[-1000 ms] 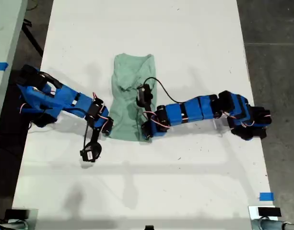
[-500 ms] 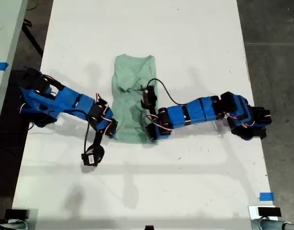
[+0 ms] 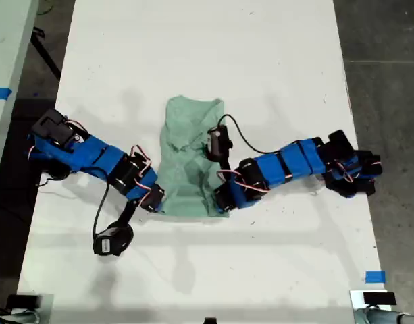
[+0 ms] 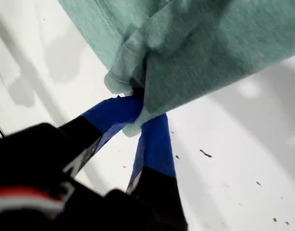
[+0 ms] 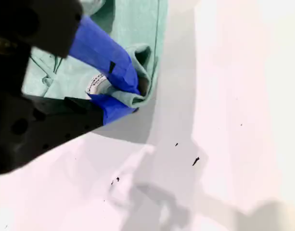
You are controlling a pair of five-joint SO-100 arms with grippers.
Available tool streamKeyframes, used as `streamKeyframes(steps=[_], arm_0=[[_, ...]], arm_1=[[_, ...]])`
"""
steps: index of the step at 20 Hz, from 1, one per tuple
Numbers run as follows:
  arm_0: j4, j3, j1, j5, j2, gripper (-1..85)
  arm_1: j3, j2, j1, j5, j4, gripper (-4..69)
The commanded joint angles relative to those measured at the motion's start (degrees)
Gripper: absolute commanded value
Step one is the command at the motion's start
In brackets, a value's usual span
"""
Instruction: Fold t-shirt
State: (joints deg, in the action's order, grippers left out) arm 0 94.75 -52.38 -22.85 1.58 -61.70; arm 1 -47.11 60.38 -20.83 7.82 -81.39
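Mint-green t-shirt (image 3: 186,158) lies rumpled mid-desk (image 3: 193,54) in the exterior view. One blue arm (image 3: 92,158) comes in from that view's left and another arm (image 3: 288,165) from its right, each w/ its tip at a lower shirt corner; can't tell which arm is which

First wrist view: my first pincer (image 4: 143,111) is pressed together on a bunched corner of the shirt, cloth spreading away over the desk

Second wrist view: my second pincer (image 5: 133,96) is clamped on a folded hem corner, w/ dark specks (image 5: 195,160) on the desk nearby

White table (image 3: 207,54) (blue tape (image 3: 375,277) at its edge)
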Motion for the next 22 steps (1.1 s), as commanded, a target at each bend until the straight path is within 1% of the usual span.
streamKeyframes(steps=[1, 3, 6, 9, 11, 13, 17, 18, 19, 20, 21, 22], arm_0=[[6.1, 6.2, 3.8, 4.6, -6.6, -0.1], [9.8, 6.6, 10.9, 11.3, -11.5, -0.1], [14.9, 6.6, 25.1, 23.0, -13.3, -0.1], [14.3, 6.2, 37.4, 31.9, -9.1, -0.1], [13.3, 7.1, 43.6, 35.1, -4.7, -0.1], [10.5, 7.1, 48.3, 38.2, -1.6, -0.1], [7.3, 8.1, 53.6, 39.7, 3.4, 0.1], [6.9, 8.3, 54.5, 39.6, 3.5, 7.3], [7.0, 8.9, 55.4, 39.5, 3.2, 16.6], [7.6, 9.4, 56.2, 39.7, 2.0, 23.0], [8.0, 9.4, 57.4, 39.6, -0.2, 27.1], [8.2, 9.1, 58.7, 39.5, -2.9, 28.4]], arm_1=[[1.8, 8.6, 6.9, 5.3, -1.1, -1.0], [1.8, 9.9, 13.2, 9.5, -2.3, -1.0], [1.7, 9.2, 22.1, 16.2, -3.5, -1.0], [1.1, 5.4, 29.5, 22.7, -1.4, -1.1], [1.1, 4.1, 33.7, 26.4, 0.4, -1.1], [1.1, 3.1, 36.8, 28.8, 1.2, -1.1], [1.1, 0.3, 40.3, 31.2, 2.5, -1.3], [1.1, 0.0, 41.2, 31.4, 2.5, -0.8], [1.3, -0.2, 42.2, 31.3, 1.8, 5.4], [2.5, -0.2, 43.2, 31.6, 0.1, 27.7], [3.8, 0.4, 44.5, 32.5, -1.8, 34.8], [4.6, 1.7, 46.1, 33.2, -3.6, 33.0]])
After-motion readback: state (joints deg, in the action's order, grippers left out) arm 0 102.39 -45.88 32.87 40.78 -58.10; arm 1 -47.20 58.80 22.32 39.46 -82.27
